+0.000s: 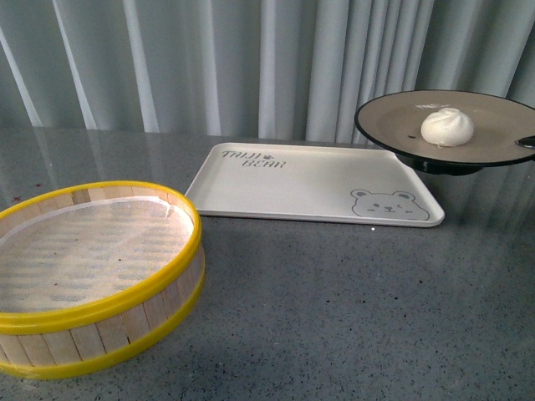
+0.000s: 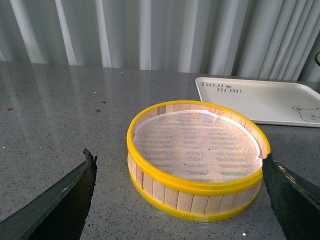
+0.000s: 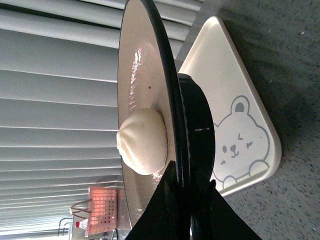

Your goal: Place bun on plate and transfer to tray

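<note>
aloft, right fingers [image 3: 161, 215] pinch plate [image 1: 393, 121] with bun [image 1: 447, 126]; left fingers [image 2: 65, 200] wide; tray [image 1: 318, 188] reads "bear".

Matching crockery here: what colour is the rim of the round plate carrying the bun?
Black, on the round beige-grey plate; clearest in front view.

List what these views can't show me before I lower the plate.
- Front view: the right edge cuts off nearly all of the right gripper.
- Front view: the plate hides the far right corner of the tray.
- Front and right wrist views: the gap between plate and tray is unclear.
- Front view: the left gripper is absent.
</note>
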